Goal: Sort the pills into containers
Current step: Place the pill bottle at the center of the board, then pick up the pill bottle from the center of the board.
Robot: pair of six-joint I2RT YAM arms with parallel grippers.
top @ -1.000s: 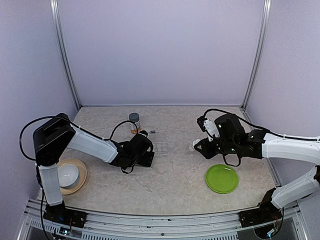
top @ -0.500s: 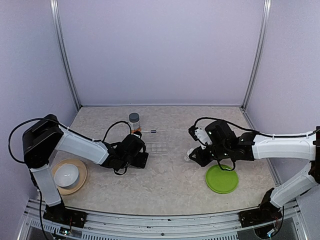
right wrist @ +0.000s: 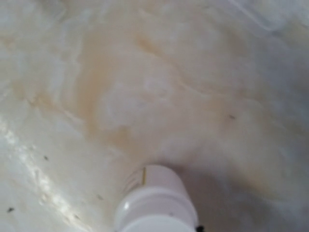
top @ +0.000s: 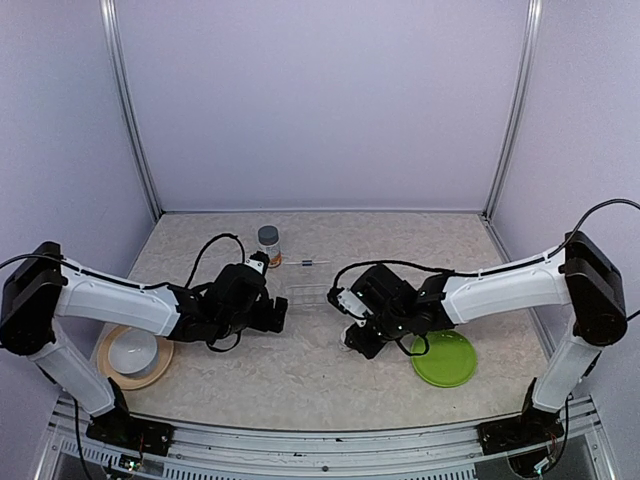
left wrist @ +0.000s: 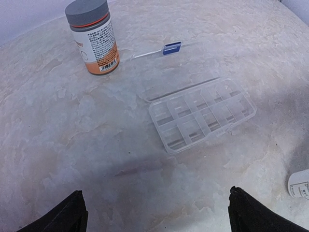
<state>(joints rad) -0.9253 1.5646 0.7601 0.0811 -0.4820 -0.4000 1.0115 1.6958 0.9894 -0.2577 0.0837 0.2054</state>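
Clear bottle with gray cap and white-and-orange label stands upright near the far edge of the desk, left of middle.

Top view:
- A clear plastic compartment box lies near mid-desk. A thin blue-handled tool lies between it and the far edge.
- The left pincer sits low just left of the box.
- The right pincer sits low on the box's right, nearer the near edge.
- The small vial shows partly hidden at the right pincer's fingers.
- No loose pills are seen.

Left wrist view:
- The left pincer has its fingers well apart, with nothing between them.
- The bottle has its cap on.
- The box compartments look empty.
- The small white vial with white cap shows at the right edge, in shadow.

Right wrist view:
- The vial fills the lower edge, cap toward the camera, with its shadow on the desk.
- The fingers are out of frame. I read the right pincer as clamped on the vial, but this is unconfirmed.

Risks:
- The vial is small and smooth, and if it is held near the cap it could slip or twist, then roll when set down.
- Both arms crowd mid-desk, so a reach by either could clip the other.
- The light box would skid if nudged.
- The tall bottle could topple under a glancing contact.
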